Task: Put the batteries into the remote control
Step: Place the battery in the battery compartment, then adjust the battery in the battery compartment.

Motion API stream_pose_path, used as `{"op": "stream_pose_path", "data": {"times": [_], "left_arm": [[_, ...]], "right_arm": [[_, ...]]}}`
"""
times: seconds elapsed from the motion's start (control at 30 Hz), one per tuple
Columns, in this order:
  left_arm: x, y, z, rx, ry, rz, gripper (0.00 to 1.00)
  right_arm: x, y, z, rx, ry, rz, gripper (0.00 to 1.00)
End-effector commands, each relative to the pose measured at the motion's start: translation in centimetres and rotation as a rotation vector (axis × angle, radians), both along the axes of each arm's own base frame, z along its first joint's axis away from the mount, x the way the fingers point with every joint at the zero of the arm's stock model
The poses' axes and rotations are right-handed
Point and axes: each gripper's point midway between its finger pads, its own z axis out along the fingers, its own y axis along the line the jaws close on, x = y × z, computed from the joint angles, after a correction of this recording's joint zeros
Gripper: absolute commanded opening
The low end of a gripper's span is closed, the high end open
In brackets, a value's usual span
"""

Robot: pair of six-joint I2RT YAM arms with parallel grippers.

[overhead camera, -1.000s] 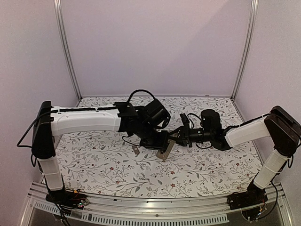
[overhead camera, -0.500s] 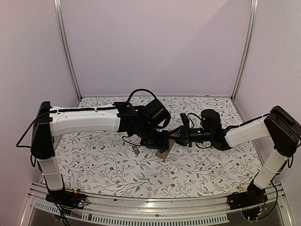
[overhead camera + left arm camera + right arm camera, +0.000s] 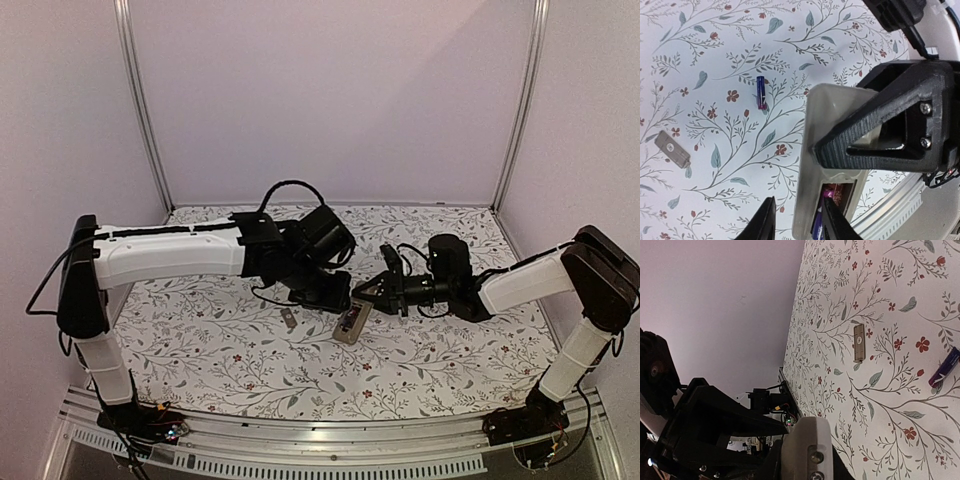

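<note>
The remote control (image 3: 350, 322) hangs tilted above the table, tan-grey back up. My right gripper (image 3: 372, 293) is shut on its upper end; in the right wrist view the remote's end (image 3: 807, 440) sits between the fingers of that gripper (image 3: 807, 462). In the left wrist view the remote (image 3: 825, 145) has its battery bay open, with one purple battery (image 3: 822, 220) lying inside. My left gripper (image 3: 797, 222) is open, one finger beside the remote and one over the bay. A second battery (image 3: 760, 92) lies loose on the cloth, also in the right wrist view (image 3: 943, 367).
The small flat grey cover piece (image 3: 287, 319) lies on the floral cloth left of the remote, also in the left wrist view (image 3: 672, 149) and the right wrist view (image 3: 858, 342). Walls and metal posts (image 3: 140, 110) close in the table's back and sides.
My left gripper has drawn back up and to the left, away from the remote. The remote, still held by my right gripper, has stayed in about the same place.
</note>
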Motion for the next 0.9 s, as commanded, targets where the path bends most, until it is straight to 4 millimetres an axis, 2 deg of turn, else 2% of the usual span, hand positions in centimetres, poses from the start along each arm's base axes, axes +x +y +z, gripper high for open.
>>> {"op": "stream_pose_path", "data": {"times": [0.0,0.4,0.67,0.87], "left_arm": [[0.2,1.0,1.2,-0.001,-0.032,-0.001,0.33],[-1.3,-0.8,-0.1,-0.016,0.014,-0.087,0.45],[-1.4,-1.0,-1.5,0.025,0.037,-0.092,0.45],[-0.9,-0.9,-1.6,0.040,0.028,-0.066,0.40]], "right_arm": [[-0.6,0.1,0.6,0.021,-0.013,0.026,0.00],[-0.7,0.2,1.2,0.032,-0.026,0.035,0.00],[-0.8,0.2,1.5,0.039,-0.028,0.042,0.00],[-0.9,0.1,1.7,0.044,-0.030,0.045,0.00]]}}
